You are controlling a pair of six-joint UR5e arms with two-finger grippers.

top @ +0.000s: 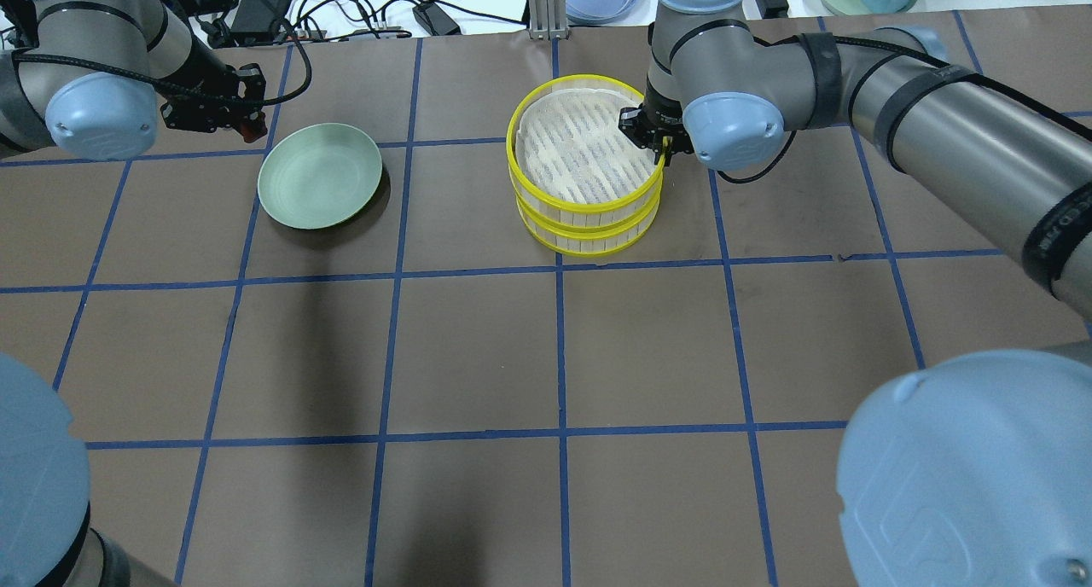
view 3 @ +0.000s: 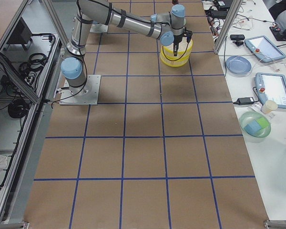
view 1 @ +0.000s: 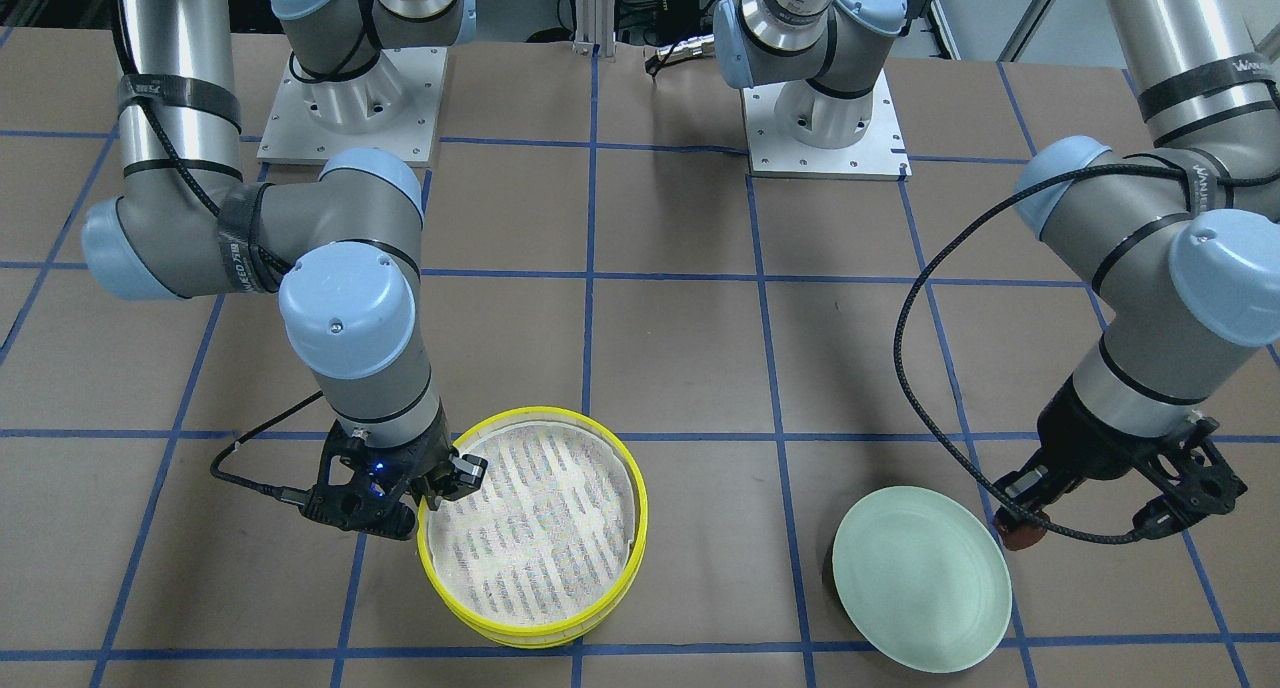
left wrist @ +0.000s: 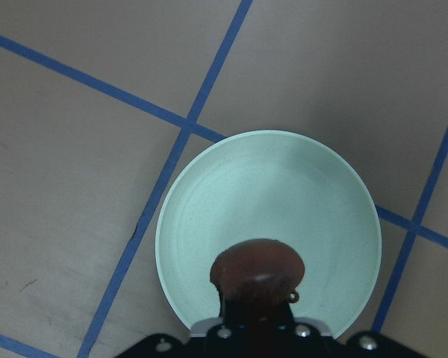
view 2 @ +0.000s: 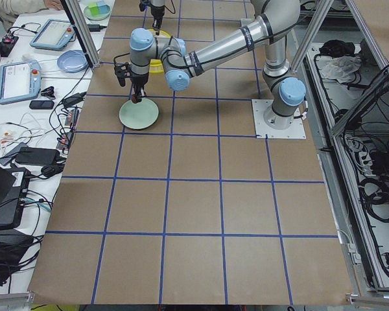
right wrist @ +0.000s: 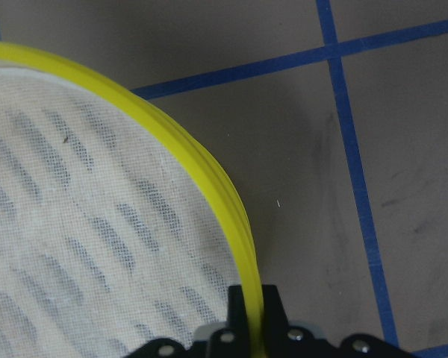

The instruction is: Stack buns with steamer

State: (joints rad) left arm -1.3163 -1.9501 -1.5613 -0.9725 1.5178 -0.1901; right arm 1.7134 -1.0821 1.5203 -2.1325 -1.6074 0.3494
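Two yellow-rimmed steamer tiers [top: 589, 229] stand stacked; the top tier [view 1: 535, 528] shows a bare white mesh bottom. My right gripper [top: 664, 148] is shut on the top tier's yellow rim [right wrist: 209, 179], one finger inside and one outside. My left gripper [top: 249, 126] is shut on the dark reddish-brown bun [left wrist: 257, 272] and holds it over the near edge of the pale green plate [left wrist: 284, 194]. The bun also shows in the front view [view 1: 1020, 536]. The cream-white bun is out of view.
The green plate [top: 320, 175] lies to the left of the steamer stack, about one grid square away. Blue tape lines cross the brown table. Side tables with devices and bowls [view 3: 255, 124] flank the far edge.
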